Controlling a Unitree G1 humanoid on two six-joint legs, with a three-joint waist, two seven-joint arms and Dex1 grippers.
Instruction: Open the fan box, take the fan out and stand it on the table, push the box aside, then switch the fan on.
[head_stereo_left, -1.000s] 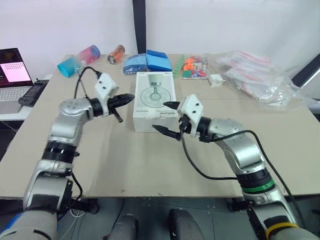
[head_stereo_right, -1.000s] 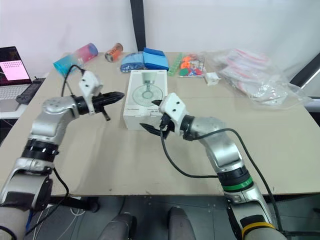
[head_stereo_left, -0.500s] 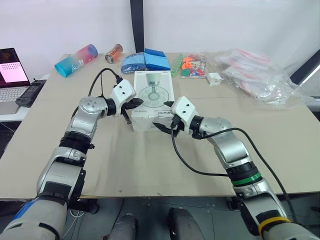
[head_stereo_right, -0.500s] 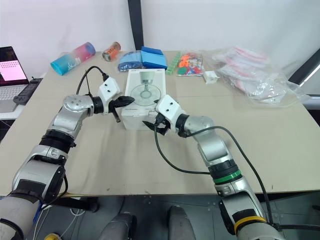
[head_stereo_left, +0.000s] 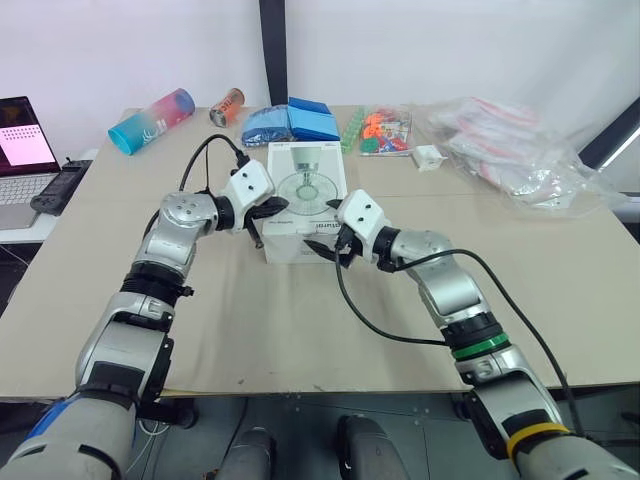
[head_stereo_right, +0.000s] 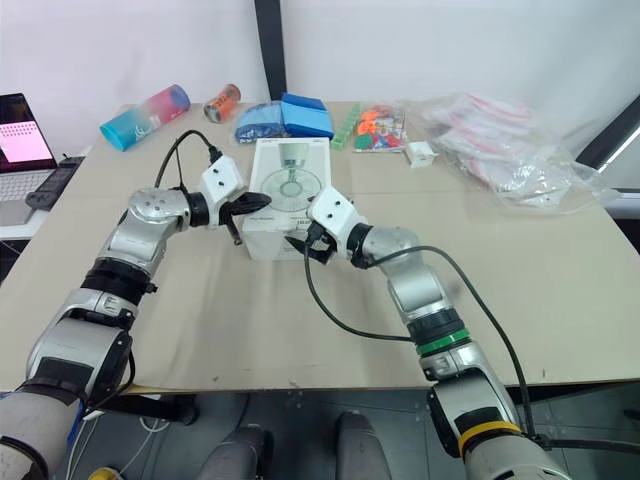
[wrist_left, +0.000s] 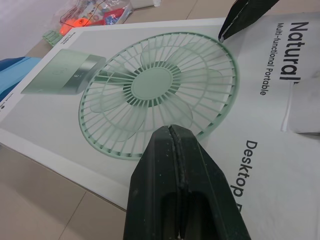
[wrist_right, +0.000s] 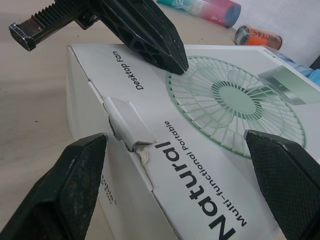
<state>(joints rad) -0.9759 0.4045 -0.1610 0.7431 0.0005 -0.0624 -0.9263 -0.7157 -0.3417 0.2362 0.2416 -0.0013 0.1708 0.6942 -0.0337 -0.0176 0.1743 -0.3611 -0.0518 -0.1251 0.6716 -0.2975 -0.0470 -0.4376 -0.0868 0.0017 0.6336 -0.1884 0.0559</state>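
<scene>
White cardboard fan box (head_stereo_left: 306, 195) lies flat at the middle of the table (head_stereo_left: 300, 330), lid shut, so what is inside is hidden.

Left eye view: the left gripper (head_stereo_left: 275, 208) reaches in from 9 o'clock, its tip over the lid's left margin. The right gripper (head_stereo_left: 331, 233) comes from 4 o'clock and masks part of the box's near wall. A laptop (head_stereo_left: 25, 150) at 9 o'clock is cut off by the picture edge. A tumbler (head_stereo_left: 153, 118) and a can (head_stereo_left: 229, 107) lie at 11 o'clock. Clear bags (head_stereo_left: 520, 150) lie at 2 o'clock, their contents hard to make out.

Right eye view: one right finger stands over the lid, the other before the near wall.

Left wrist view: the left fingers are pressed together, holding nothing. Contact with the lid cannot be judged. The lettering runs off the picture.

Right wrist view: the fingers (wrist_right: 65, 185) are spread wide with the box's near corner between them, gripping nothing. A small flap (wrist_right: 127, 125) at that edge stands slightly raised and frayed.

Half a second ago the right gripper stood slightly further from the box; the left was much where it is. A second ago the left tip was off the box's left side.
</scene>
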